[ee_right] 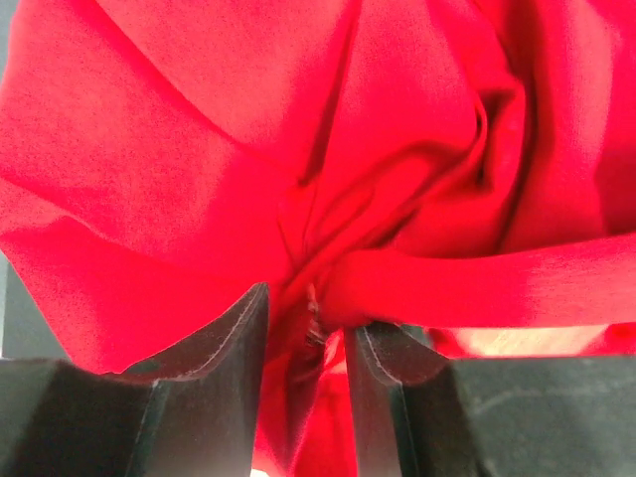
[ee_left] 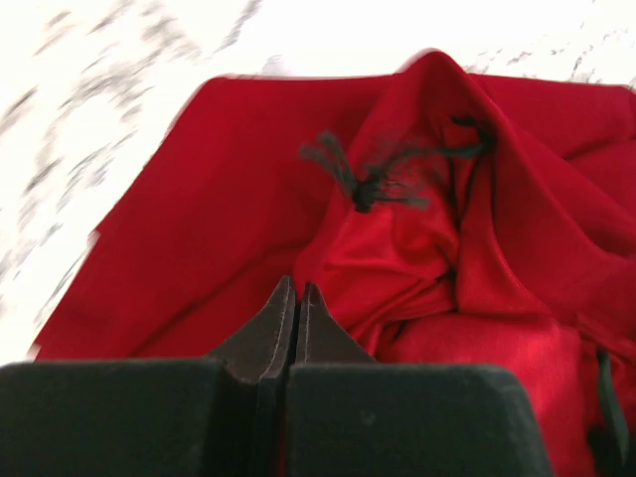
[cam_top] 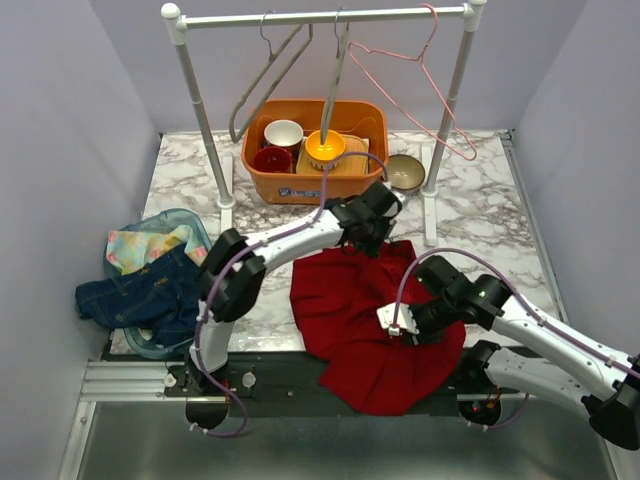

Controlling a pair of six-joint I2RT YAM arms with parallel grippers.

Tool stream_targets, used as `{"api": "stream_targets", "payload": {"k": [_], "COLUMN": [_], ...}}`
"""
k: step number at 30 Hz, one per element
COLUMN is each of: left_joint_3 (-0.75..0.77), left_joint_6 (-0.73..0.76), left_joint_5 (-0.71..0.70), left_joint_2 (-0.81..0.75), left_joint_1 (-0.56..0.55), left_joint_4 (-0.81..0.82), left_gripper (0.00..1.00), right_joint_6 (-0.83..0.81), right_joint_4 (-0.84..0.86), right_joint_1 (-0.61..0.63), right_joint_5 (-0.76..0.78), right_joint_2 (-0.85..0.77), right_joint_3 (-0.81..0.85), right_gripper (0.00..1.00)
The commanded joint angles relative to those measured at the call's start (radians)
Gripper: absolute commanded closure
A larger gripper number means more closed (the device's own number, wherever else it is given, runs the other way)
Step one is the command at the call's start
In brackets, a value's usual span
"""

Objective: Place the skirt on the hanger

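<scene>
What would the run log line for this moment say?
stage: skirt not yet hung | left pincer: shut at skirt's far edge | right pincer: part open around skirt fold | hangers: bare on rail

Skirt (cam_top: 370, 350) spread on table (cam_top: 480, 210), one claw at its far edge, the other over its middle.
Left claw (cam_top: 372, 240) at skirt's far edge; right claw (cam_top: 405, 325) nearer and to its right, on skirt, a fold between its fingers. Behind left claw: tub (cam_top: 300, 185) with bowls (cam_top: 284, 133) in it, loose bowl (cam_top: 405, 172) just right of tub, rail (cam_top: 320, 17) with hangers (cam_top: 336, 85) above. Well left of both claws: basin (cam_top: 190, 222), jeans (cam_top: 140, 300) in it, spilling over left rim.
</scene>
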Motion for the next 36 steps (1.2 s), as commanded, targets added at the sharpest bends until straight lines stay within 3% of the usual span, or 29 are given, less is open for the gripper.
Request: {"api": "stream_targets", "payload": {"k": [1, 5, 10, 14, 19, 20, 23, 24, 27, 30, 36], "left_joint_3": [-0.203, -0.360, -0.531, -0.551, -0.474, -0.460, -0.457, -0.471, -0.551, -0.633, -0.764], "left_joint_6": [-0.126, -0.226, -0.307, -0.340, -0.328, -0.320, -0.309, -0.312, -0.327, -0.358, -0.413], "left_joint_5": [-0.092, -0.131, -0.217, -0.261, -0.279, -0.277, -0.256, -0.244, -0.208, -0.192, -0.175], "left_joint_2": [-0.322, -0.513, -0.766, -0.910, -1.016, -1.016, -1.015, -1.018, -1.042, -1.082, -1.174], "left_joint_1": [0.064, 0.080, 0.098, 0.136, 0.159, 0.163, 0.163, 0.164, 0.166, 0.164, 0.166], "left_joint_4": [0.131, 0.204, 0.254, 0.250, 0.202, 0.192, 0.153, 0.152, 0.165, 0.173, 0.159], "left_gripper": [1.00, 1.00, 1.00, 1.00, 1.00, 1.00, 1.00, 1.00, 1.00, 1.00, 1.00], "right_joint_6": [0.038, 0.069, 0.063, 0.043, 0.050, 0.056, 0.150, 0.170, 0.248, 0.204, -0.124], "right_joint_4": [-0.079, -0.064, -0.030, -0.007, -0.020, -0.043, -0.028, -0.013, 0.093, 0.186, 0.305], "right_joint_1": [-0.013, -0.044, -0.105, -0.237, -0.295, -0.296, -0.296, -0.296, -0.296, -0.296, -0.296], "right_joint_5": [0.122, 0.197, 0.337, 0.311, 0.215, 0.169, -0.025, -0.077, -0.233, -0.275, -0.430], "right_joint_2": [-0.072, -0.123, -0.134, -0.092, -0.016, 0.001, 0.055, 0.076, 0.116, 0.182, 0.250], "right_joint_3": [0.013, 0.029, 0.110, 0.313, 0.521, 0.548, 0.540, 0.518, 0.399, 0.317, 0.251], "right_gripper": [0.57, 0.62, 0.79, 0.86, 0.91, 0.90, 0.64, 0.44, 0.26, 0.20, 0.13]}}
